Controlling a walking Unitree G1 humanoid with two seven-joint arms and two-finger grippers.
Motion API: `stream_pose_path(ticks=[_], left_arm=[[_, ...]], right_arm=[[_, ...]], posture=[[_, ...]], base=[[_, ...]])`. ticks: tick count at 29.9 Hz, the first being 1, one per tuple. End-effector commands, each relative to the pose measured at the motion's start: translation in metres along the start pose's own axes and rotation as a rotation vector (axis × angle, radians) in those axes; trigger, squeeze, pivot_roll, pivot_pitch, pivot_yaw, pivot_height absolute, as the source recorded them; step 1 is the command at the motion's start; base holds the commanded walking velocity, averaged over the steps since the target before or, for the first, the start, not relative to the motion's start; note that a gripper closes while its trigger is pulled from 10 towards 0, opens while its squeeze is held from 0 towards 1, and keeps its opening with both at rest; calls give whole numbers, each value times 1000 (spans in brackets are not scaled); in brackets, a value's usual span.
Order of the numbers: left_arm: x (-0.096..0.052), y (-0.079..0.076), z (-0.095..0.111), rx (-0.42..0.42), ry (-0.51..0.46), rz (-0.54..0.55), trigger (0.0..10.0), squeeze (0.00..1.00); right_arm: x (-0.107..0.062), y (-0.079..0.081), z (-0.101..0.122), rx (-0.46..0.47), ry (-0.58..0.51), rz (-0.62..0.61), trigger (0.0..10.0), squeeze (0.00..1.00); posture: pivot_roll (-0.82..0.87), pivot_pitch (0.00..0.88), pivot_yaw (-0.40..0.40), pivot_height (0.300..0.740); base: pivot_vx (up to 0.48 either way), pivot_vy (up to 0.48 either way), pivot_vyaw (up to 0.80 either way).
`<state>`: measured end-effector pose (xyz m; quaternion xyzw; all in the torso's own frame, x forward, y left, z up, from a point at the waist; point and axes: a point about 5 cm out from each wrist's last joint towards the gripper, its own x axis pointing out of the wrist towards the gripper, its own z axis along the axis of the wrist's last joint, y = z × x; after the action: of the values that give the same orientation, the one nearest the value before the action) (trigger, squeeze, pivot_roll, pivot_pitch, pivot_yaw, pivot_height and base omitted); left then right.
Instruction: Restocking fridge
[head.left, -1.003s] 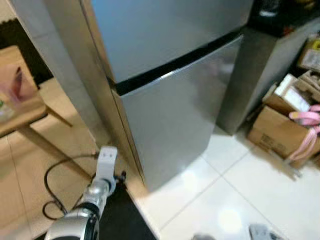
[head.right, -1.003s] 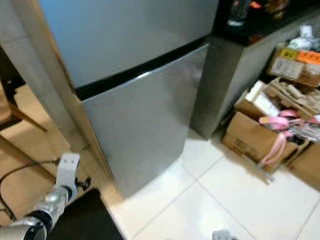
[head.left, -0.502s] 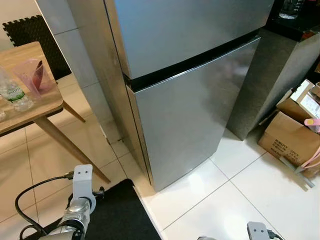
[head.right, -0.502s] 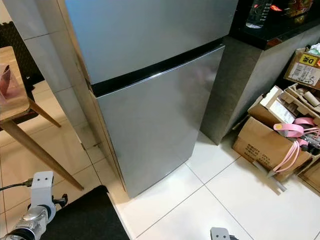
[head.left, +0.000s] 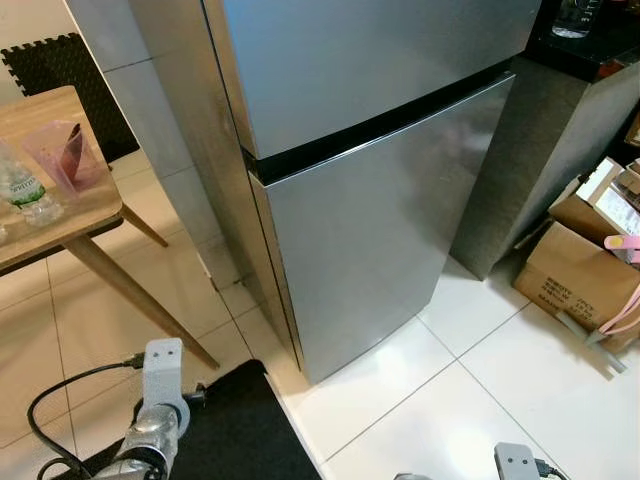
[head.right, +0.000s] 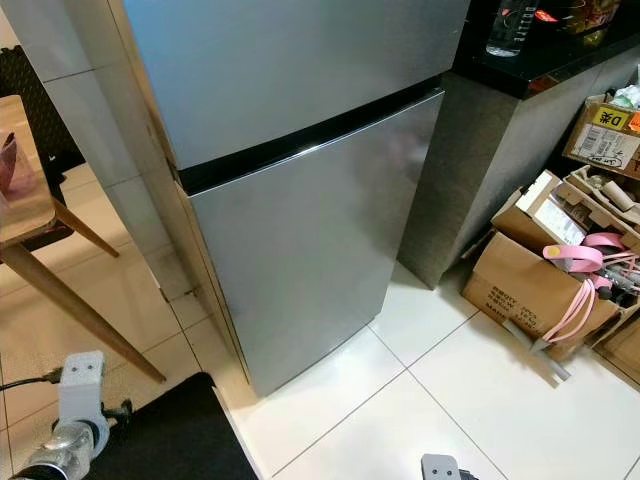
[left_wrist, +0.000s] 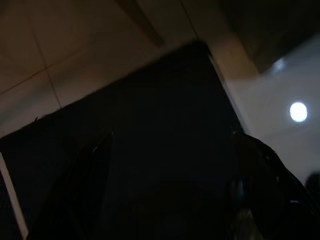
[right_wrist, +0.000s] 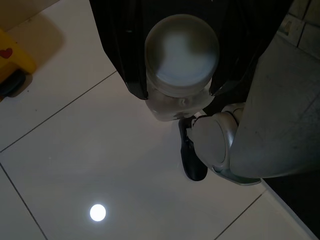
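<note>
Left eye view has the fridge (head.left: 380, 200) standing shut dead ahead, both arms low, whether the left hand (left_wrist: 165, 200) and right hand are open I cannot tell, and a careless step risks snagging the cable (head.left: 60, 400) by the mat (head.left: 240, 430).

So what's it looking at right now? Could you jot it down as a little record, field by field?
fridge: silver, two doors, both shut
left of fridge: wooden table holding a bottle and a pink cup
right of fridge: dark counter, cardboard boxes on the floor
floor: pale tiles, black mat before the fridge's left corner
left arm: hangs low over the mat
right arm: holds a clear bottle
</note>
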<state>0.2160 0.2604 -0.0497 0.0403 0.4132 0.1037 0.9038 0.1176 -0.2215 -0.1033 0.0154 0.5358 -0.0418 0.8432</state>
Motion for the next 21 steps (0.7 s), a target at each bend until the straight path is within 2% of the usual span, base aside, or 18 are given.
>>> stream_pose_path(ticks=[1,2,3,4,6,8,10,11,13,16,21], left_arm=[[-6,-21,-38,146,143,-94,10000,0],[-9,-28,-52,202,187,-127,10000,0],[-9,-28,-52,202,187,-127,10000,0],[-13,-34,-65,253,226,-153,10000,0],[-20,-42,-85,265,277,-178,10000,0],[-22,-45,-90,264,290,-186,10000,0],[-26,-54,-99,336,298,-235,10000,0],[-28,-60,-102,387,298,-265,10000,0],[-28,-60,-102,387,298,-265,10000,0],[-32,-76,-106,482,285,-330,10000,0],[-30,-77,-102,459,285,-330,10000,0]], right_arm=[[0,0,-1,-12,14,-4,10000,0],[0,0,0,-15,14,-3,10000,0],[0,0,0,-15,14,-3,10000,0],[0,1,1,-17,13,-2,10000,0],[1,2,4,-27,6,3,10000,0],[1,3,5,-33,3,5,10000,0],[2,4,10,-45,-9,15,10000,0],[2,5,13,-52,-17,21,10000,0],[2,5,13,-52,-17,21,10000,0],[4,13,25,-61,-58,65,10000,0],[6,33,31,-83,-57,167,10000,0]], posture=[[-90,56,37,740],[-93,50,36,740],[-93,50,36,740],[-93,49,35,740],[-89,39,26,740],[-89,39,26,740],[-78,32,17,740],[-76,31,17,740],[-76,31,17,740],[-62,21,6,740],[-55,6,-2,740]], base=[[0,0,0],[0,0,0],[0,0,0],[0,0,0],[0,0,0],[0,0,0],[0,0,0],[0,0,0],[0,0,0],[0,0,0],[0,0,0]])
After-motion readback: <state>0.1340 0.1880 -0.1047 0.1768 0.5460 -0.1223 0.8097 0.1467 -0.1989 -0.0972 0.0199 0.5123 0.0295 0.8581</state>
